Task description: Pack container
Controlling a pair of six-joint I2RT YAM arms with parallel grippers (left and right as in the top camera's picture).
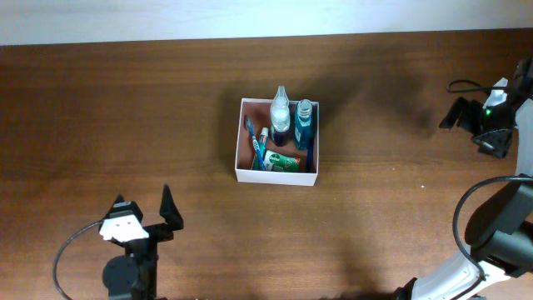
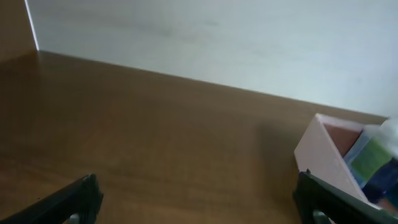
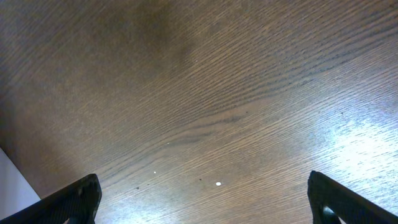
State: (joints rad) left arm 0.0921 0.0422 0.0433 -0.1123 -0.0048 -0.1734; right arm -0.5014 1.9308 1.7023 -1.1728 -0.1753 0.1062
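Note:
The container (image 1: 240, 140) is a square white-walled box with a pinkish-brown inside, at the table's middle. It holds a clear bottle (image 1: 281, 107), a blue bottle (image 1: 304, 123), a toothbrush (image 1: 255, 140) and a green tube (image 1: 284, 162). Its corner shows at the right of the left wrist view (image 2: 317, 149). My left gripper (image 1: 143, 208) is open and empty at the front left, apart from the box. In its own view (image 2: 199, 198) only bare wood lies between the fingers. My right gripper (image 1: 473, 117) is at the far right edge; its own view (image 3: 202, 196) shows it open over bare wood.
A pale wall (image 2: 217, 43) runs along the table's back edge. A black cable (image 1: 466, 84) loops near the right arm. The right arm's base (image 1: 491, 242) stands at the front right corner.

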